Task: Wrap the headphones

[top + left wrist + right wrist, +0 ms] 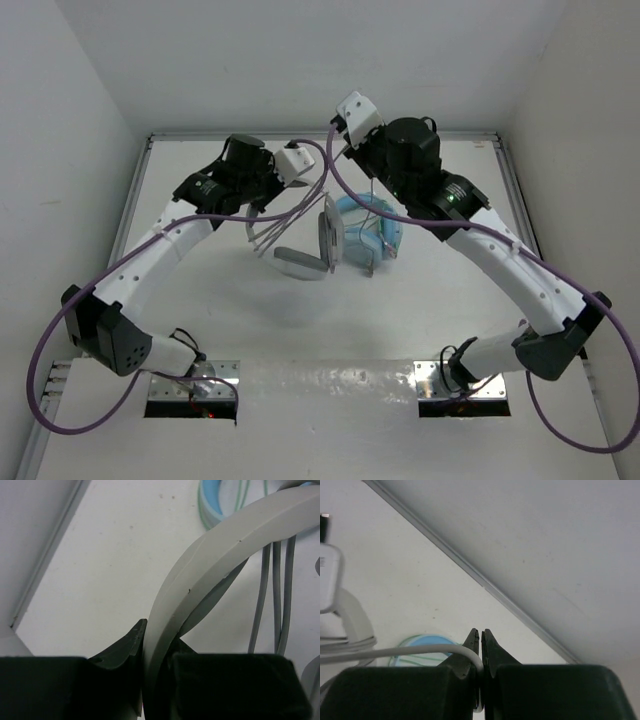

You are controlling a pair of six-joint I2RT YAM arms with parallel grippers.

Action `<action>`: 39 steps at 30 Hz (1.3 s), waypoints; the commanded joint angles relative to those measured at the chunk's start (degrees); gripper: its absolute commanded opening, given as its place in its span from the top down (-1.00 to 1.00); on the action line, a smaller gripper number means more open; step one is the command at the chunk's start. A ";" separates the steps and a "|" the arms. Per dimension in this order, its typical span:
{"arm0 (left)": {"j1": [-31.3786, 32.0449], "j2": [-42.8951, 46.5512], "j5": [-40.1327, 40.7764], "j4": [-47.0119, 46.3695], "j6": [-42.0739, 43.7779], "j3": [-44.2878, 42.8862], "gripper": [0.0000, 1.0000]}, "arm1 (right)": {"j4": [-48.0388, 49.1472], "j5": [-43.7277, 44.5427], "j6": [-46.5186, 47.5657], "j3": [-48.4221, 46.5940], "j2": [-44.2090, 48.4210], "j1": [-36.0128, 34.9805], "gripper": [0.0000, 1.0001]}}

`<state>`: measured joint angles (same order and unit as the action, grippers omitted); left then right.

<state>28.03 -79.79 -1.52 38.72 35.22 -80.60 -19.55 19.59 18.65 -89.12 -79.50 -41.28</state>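
1. Now the left gripper (150, 652) is clenched on the white headband (225, 545) of the headphones (325, 245), and the band passes between its jaws.
2. The right gripper (480, 642) is closed tightly on the thin grey cable (395, 652).
3. The headphones are near the middle of the table (300, 330), between the two arms, with one grey ear pad (300, 262) low at the front.
4. Several strands of the cable hang beside the headband.
5. The light blue headphones (378, 228) lie just to the right of them.
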 commanded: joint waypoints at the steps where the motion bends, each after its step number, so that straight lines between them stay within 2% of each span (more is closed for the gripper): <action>1: -0.26 4.02 -6.65 6.88 -3.40 -4.38 1.00 | 5.93 0.19 -6.60 -3.78 -0.65 5.93 1.00; 8: -0.52 5.78 -9.90 10.93 -12.01 -12.47 1.00 | 12.95 -9.47 -13.11 6.22 0.93 10.60 1.00; 13: -0.52 5.44 -20.09 13.31 -14.39 -16.25 1.00 | 14.28 -15.02 -14.70 8.09 -1.00 11.31 1.00; 14: -0.61 5.35 -22.36 13.57 -14.91 -17.22 1.00 | 14.19 -18.68 -14.53 8.26 -2.40 11.31 0.94; 15: -0.52 5.26 -23.08 13.23 -16.57 -19.66 1.00 | 14.28 -21.24 -13.57 8.78 -2.93 11.31 0.80; 16: -0.61 5.08 -23.96 12.79 -17.46 -20.90 1.00 | 14.71 -24.92 -12.95 10.62 -3.89 11.31 0.37; 17: -0.52 4.99 -23.88 12.09 -19.56 -22.22 1.00 | 15.15 -29.05 -11.98 11.85 -4.34 11.31 0.24; 18: -0.70 4.82 -23.88 10.86 -20.53 -25.28 1.00 | 15.77 -37.18 -10.24 13.34 -4.69 11.31 0.13; 20: -0.96 3.94 -23.71 9.28 -23.34 -28.37 1.00 | 23.21 -43.74 -13.35 19.49 -5.39 11.22 -0.04; 21: -1.05 3.59 -23.53 9.01 -24.14 -31.69 1.00 | 26.98 -47.07 -15.47 21.86 -5.57 11.13 -0.05; 24: -1.40 0.61 -22.48 8.30 -27.74 -37.85 1.00 | 44.35 -49.04 -22.86 31.17 -6.10 10.34 -0.07; 27: -1.84 -1.76 -21.60 7.60 -30.65 -41.30 1.00 | 56.15 -50.00 -29.36 36.19 -7.24 9.90 -0.08; 35: -4.04 -5.55 -16.59 5.40 -34.61 -48.33 1.00 | 58.57 -48.07 -31.48 41.39 -11.11 9.37 -0.12; 39: -4.13 -7.31 -16.76 5.22 -34.70 -51.32 1.00 | 63.22 -47.37 -33.33 41.75 -14.27 9.11 -0.12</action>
<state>24.32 -87.72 -18.74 49.98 4.64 -127.33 35.57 -27.51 -12.67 -47.27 -91.68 -31.75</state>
